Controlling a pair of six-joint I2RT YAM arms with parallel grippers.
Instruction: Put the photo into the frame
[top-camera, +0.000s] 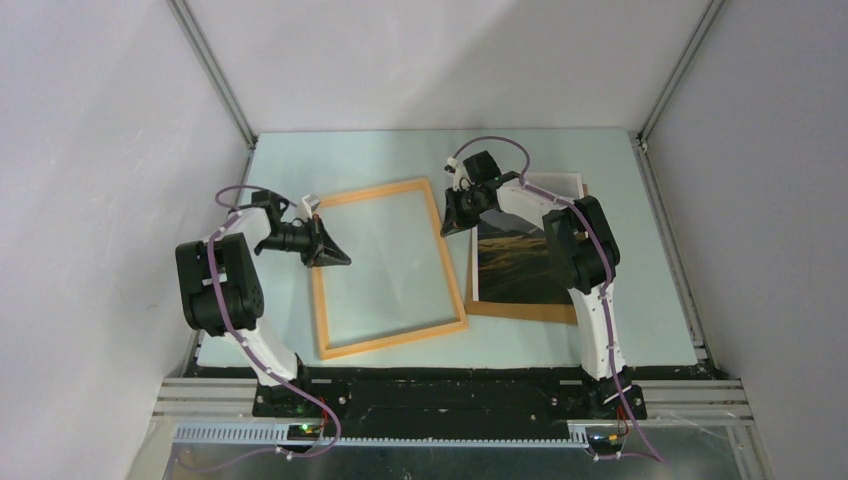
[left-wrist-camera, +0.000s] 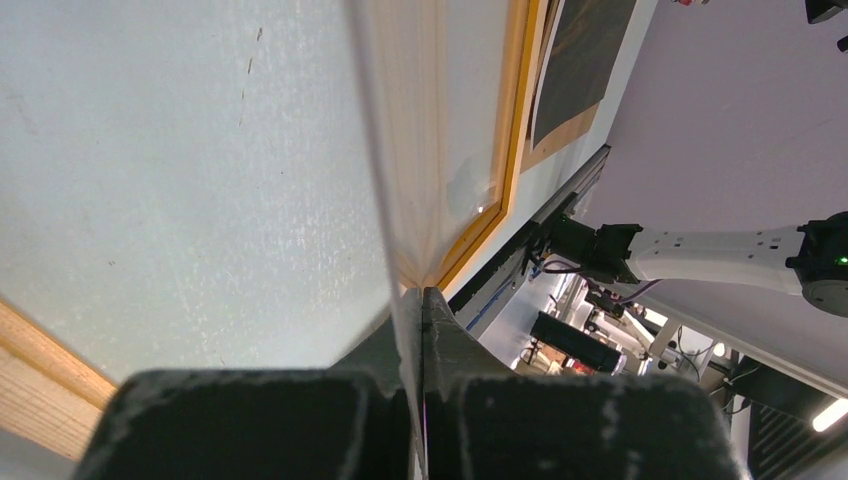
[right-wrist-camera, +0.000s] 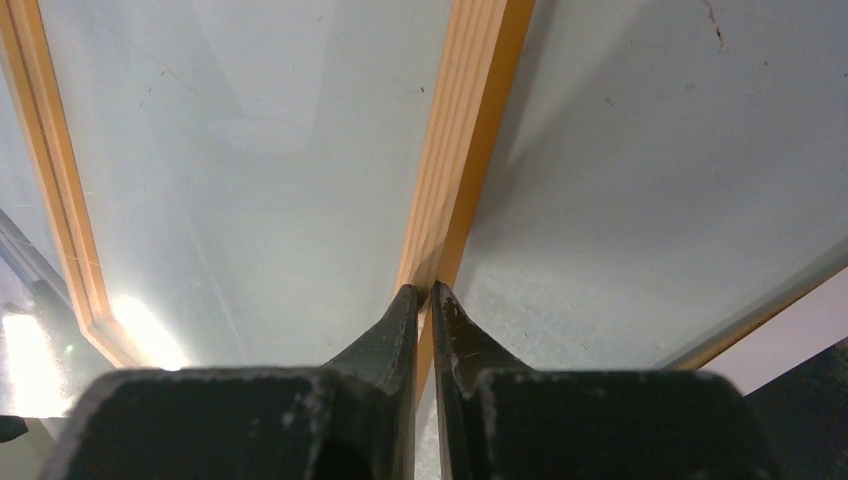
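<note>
Orange-tan wood frame (top-camera: 395, 337) lies centred on the table (top-camera: 300, 165), its clear pane lifted at the left; the photo (top-camera: 510, 265) rests on the brown backing board (top-camera: 520, 311) near the right edge. Left gripper (top-camera: 338, 256) is closed on the pane's raised edge and right gripper (top-camera: 455, 215) is nearly closed on the right rail. To steady the frame well, the right one should press evenly, lest it skew.

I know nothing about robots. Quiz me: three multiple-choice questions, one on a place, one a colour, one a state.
1. Where is the photo relative to the frame?
A) inside it
B) right of it, on a brown board
C) under it
2. What colour is the frame?
A) orange-tan
B) blue
C) black
3. The frame is:
A) holding the photo
B) holding no photo
C) broken in two
Answers: 1 B, it lies beside the frame's right rail; 2 A, its rails look orange-tan; 3 B, the pale table shows through it.
</note>
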